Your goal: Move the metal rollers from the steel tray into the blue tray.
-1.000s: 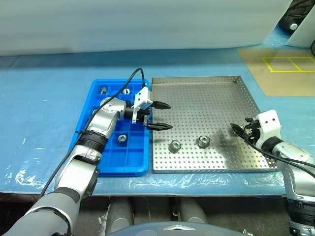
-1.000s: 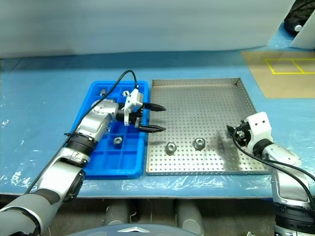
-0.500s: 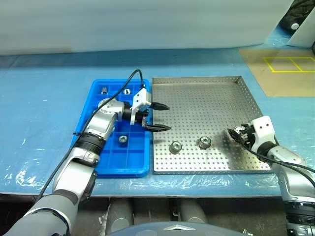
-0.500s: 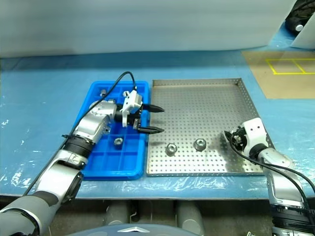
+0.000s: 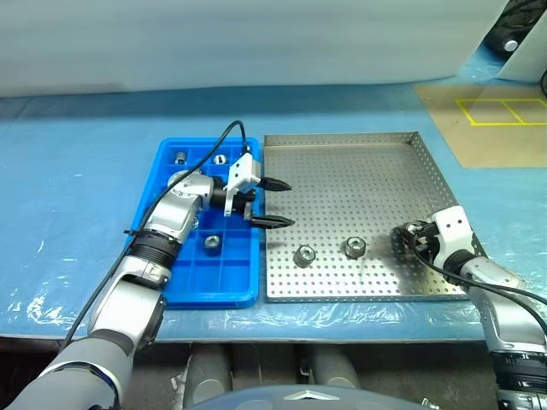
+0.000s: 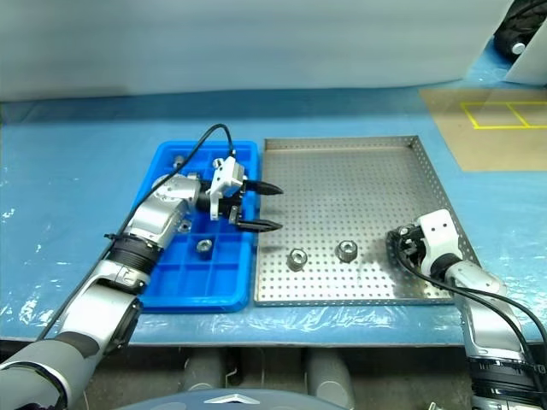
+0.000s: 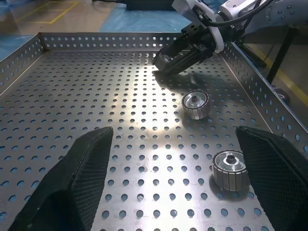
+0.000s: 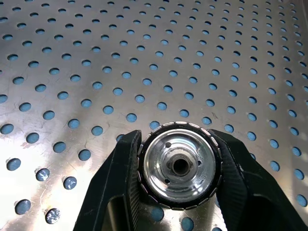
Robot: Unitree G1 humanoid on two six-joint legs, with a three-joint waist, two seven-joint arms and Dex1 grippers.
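Right gripper [image 8: 179,168] fingers tight on a metal roller [image 8: 180,165], half hiding it; left gripper [image 5: 272,203] fingers wide apart.

- The counter [image 5: 77,171] is covered in blue sheeting with a clear plastic film, wrinkled at its near edge.
- A pale wall [image 5: 239,38] runs along the far side.
- A tan board with yellow lines [image 5: 491,120] lies far right.
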